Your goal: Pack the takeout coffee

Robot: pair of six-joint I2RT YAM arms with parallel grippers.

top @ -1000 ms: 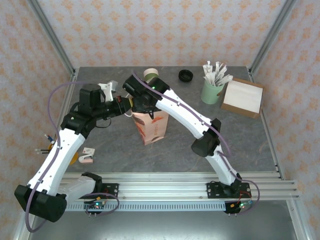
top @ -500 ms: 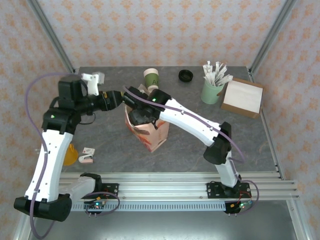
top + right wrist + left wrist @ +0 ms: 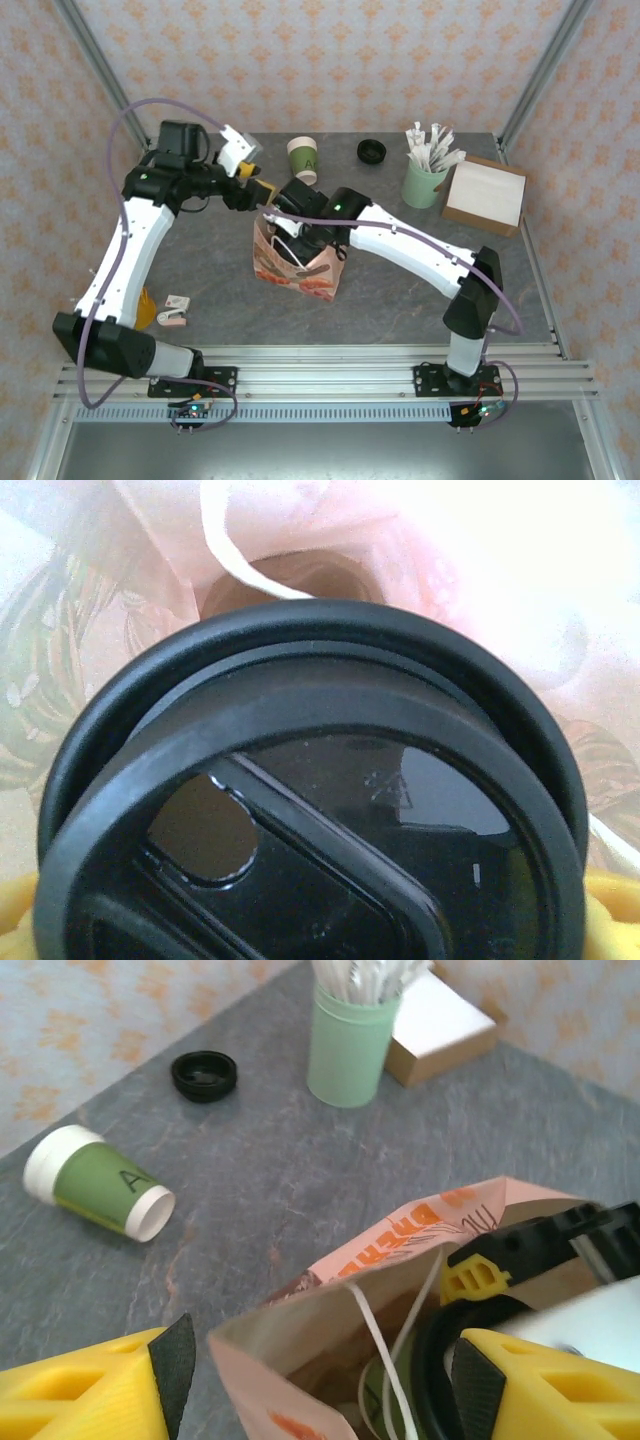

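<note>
1 lidded cup (image 3: 310, 780) sits down inside the open paper bag (image 3: 300, 268), its round black lid facing the right wrist camera. The right gripper (image 3: 315, 918) is closed on it, with a yellow fingertip at either side of the lid. The bag stands near the middle of the grey table (image 3: 400, 300), with its white string handles loose at the mouth. The left gripper (image 3: 322, 1375) hangs well above the bag's far side with its jaws wide and nothing between them. Behind the bag, a 2nd green cup (image 3: 303, 158) without a lid seems to lie on its side. A loose black lid (image 3: 372, 151) rests just to its right. Farther right are a mint-green cup of wrapped sticks (image 3: 424, 182) and a cardboard box (image 3: 486, 196).
</note>
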